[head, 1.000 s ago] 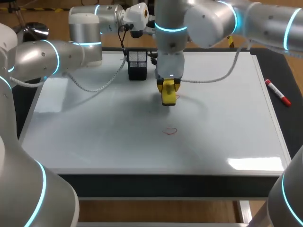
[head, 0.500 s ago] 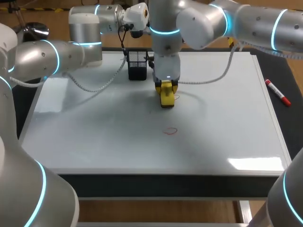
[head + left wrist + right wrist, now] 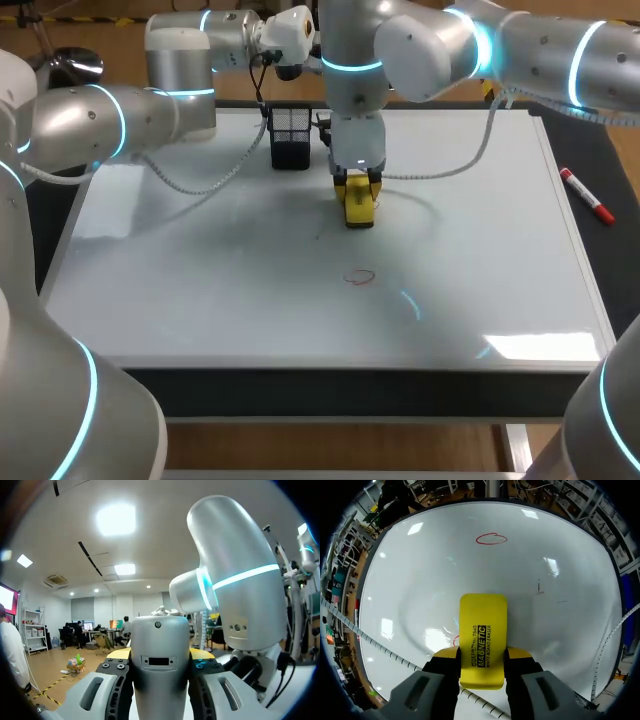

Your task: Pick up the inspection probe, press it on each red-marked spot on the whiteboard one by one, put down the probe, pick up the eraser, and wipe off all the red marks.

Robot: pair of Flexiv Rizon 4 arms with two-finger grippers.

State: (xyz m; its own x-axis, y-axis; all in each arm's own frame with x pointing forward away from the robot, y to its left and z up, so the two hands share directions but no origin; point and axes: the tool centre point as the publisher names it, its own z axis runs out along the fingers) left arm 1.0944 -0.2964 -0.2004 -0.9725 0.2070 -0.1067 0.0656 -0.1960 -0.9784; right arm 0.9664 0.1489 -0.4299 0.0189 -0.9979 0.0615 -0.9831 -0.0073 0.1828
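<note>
Nearest us on the whiteboard [image 3: 200, 280], one red oval mark [image 3: 360, 277], fully drawn. Just past it the right gripper [image 3: 482, 655] is down at the board, both fingers clamped on the one yellow eraser [image 3: 359, 208]. A second red mark [image 3: 455, 640] peeks out beside the eraser, mostly hidden, and a small leftover one shows too. Off to the right, beyond the board's edge, a single red marker [image 3: 586, 195]. At the far edge, one black mesh holder [image 3: 290, 138]. Furthest back, up off the board, the left gripper [image 3: 160, 653] has its fingers closed against a silver cylinder, apparently the probe [image 3: 160, 672].
</note>
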